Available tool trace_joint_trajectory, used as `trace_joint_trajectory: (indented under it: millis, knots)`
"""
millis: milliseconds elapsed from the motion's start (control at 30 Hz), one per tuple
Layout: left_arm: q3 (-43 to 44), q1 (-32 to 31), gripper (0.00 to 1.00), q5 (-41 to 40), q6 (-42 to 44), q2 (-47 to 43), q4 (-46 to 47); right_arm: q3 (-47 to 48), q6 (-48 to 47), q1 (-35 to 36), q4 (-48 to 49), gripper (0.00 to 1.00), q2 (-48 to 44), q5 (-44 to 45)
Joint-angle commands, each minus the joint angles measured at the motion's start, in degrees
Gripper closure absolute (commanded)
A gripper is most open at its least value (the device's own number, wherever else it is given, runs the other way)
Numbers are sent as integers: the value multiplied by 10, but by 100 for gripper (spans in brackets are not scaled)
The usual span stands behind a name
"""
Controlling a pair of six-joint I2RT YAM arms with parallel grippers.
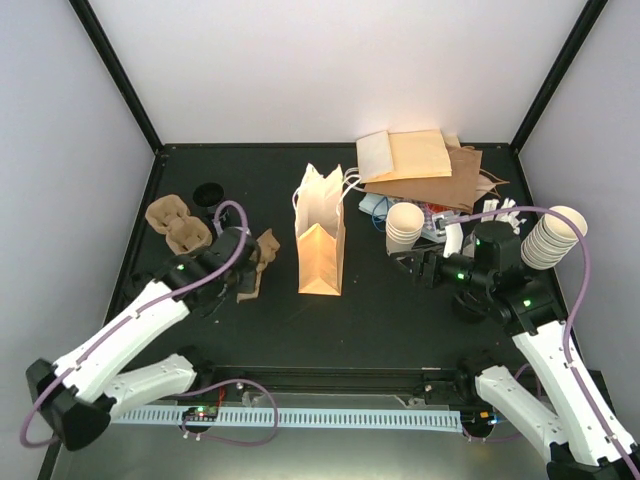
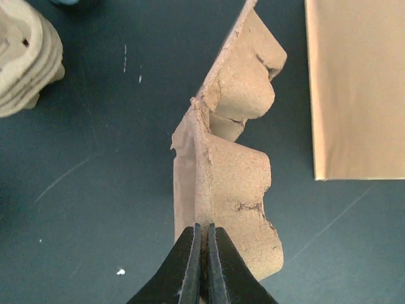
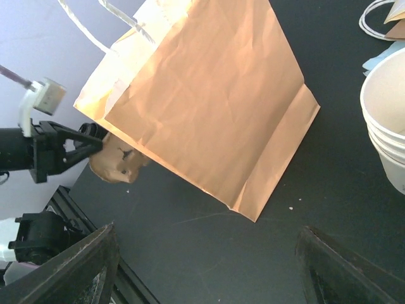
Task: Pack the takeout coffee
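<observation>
- Dark bench (image 1: 380, 320), white walls all round, and the bag (image 1: 322, 240) stands between the two tools.
- Left tool (image 2: 204, 231) is clamped tight on the edge of a pulp tray (image 2: 234, 177), with the bag just off to its right.
- Right tool (image 3: 207, 234) gapes wide and empty, bag straight ahead.
- Coffee (image 1: 208, 192) looks to sit beyond the left tool, past the tray stack (image 1: 178, 225), untouched.
- Reads as the tray step. Next up, I'd say: free that tray, then go for the coffee.
</observation>
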Motion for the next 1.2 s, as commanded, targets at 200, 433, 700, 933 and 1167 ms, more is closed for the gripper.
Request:
trace_joint_trajectory:
  millis: [200, 433, 700, 933, 1167]
  knots:
    - [76, -172, 92, -207, -145, 224, -129, -12, 26, 2, -4, 21, -28, 6]
    - [94, -221, 36, -83, -122, 287, -76, -5, 31, 0, -8, 21, -24, 13]
    - [28, -152, 31, -14, -97, 116, 21, -11, 36, 1, -4, 21, -25, 19]
    - [-66, -15, 21, 79, -75, 1, 149, -7, 36, 1, -5, 21, -18, 23]
    - [-98, 191, 18, 264, -82, 44, 177, 13, 25, 1, -17, 21, -4, 22]
